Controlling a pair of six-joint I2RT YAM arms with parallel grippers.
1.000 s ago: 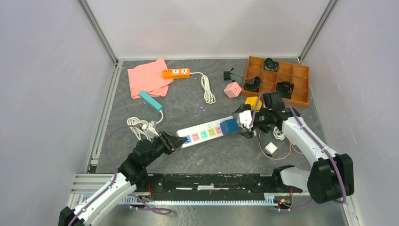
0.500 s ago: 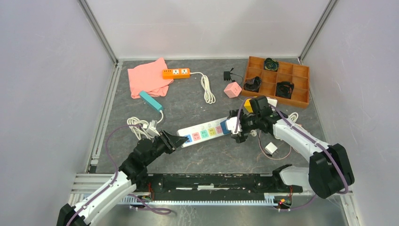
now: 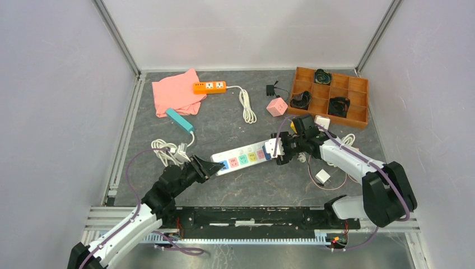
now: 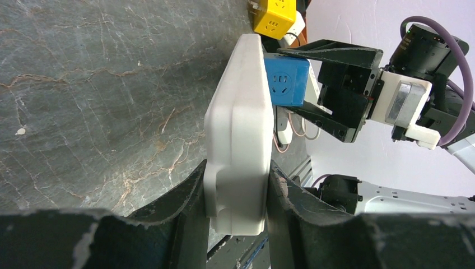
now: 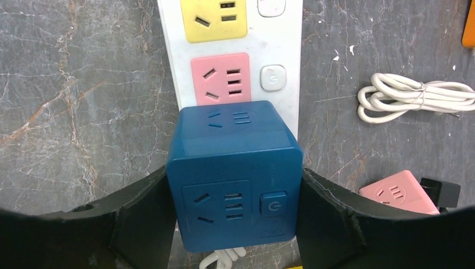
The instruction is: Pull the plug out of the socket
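My left pincer holds the socket up off the grey marbled tabletop (image 3: 224, 123), slanted across the centre with its coloured outlets facing up. The plug (image 5: 235, 174), a blue cube adapter, is seated at the strip's right-hand end, directly beside the pink outlet (image 5: 219, 78).

Change since one second ago: my right pincer (image 3: 278, 150) stood off beyond that end with its jaws at full spread. It has since travelled left over the cube and drawn its jaws in. In the right wrist view both fingers (image 5: 140, 218) now bear against opposite sides of the cube, so I judge the plug gripped, though the squeeze may not have settled.

No change on the other side: my left pincer (image 4: 236, 185) stays clamped across the strip's opposite end, with the white body pinched between its jaws.

Meaning for the task: approach and grasp are complete and the anchor is in place. The plug is not yet out and sits flush on the strip. The step that remains is the pull, straight away from the outlet face.

Caution: if the left hold slips, the whole strip may move with the cube. The yellow cube (image 4: 273, 14) lies just beyond the strip's end, near the withdrawal path.
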